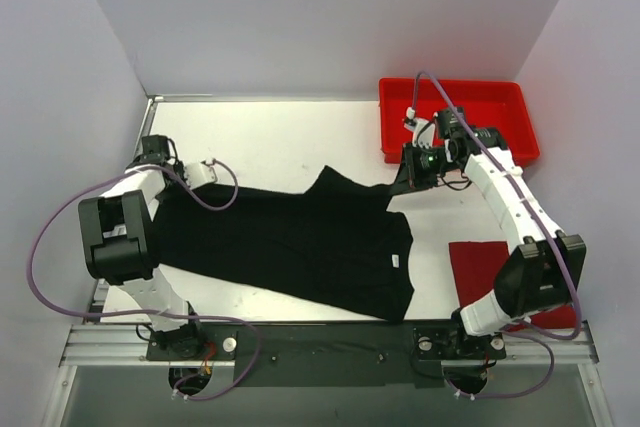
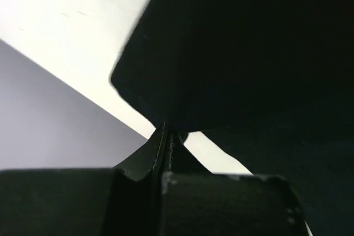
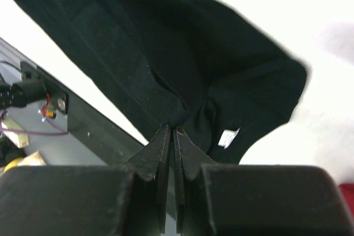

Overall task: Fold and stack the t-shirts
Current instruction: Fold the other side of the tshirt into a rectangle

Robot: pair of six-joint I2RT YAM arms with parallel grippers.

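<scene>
The black t-shirt (image 1: pixel 300 247) lies spread across the middle of the white table. My left gripper (image 1: pixel 172 179) is shut on its left edge; in the left wrist view the cloth (image 2: pixel 238 53) hangs from the closed fingertips (image 2: pixel 166 134). My right gripper (image 1: pixel 400 179) is shut on the shirt's upper right part; in the right wrist view the black cloth (image 3: pixel 182 64) bunches at the closed fingertips (image 3: pixel 172 128), with its white label (image 3: pixel 228 136) showing. The red t-shirt (image 1: pixel 480 272) lies folded flat at the right, partly under my right arm.
A rigid red tray (image 1: pixel 455 117) stands at the back right corner of the table. Grey walls close in the left, back and right sides. A metal rail (image 1: pixel 320 342) with the arm bases runs along the near edge.
</scene>
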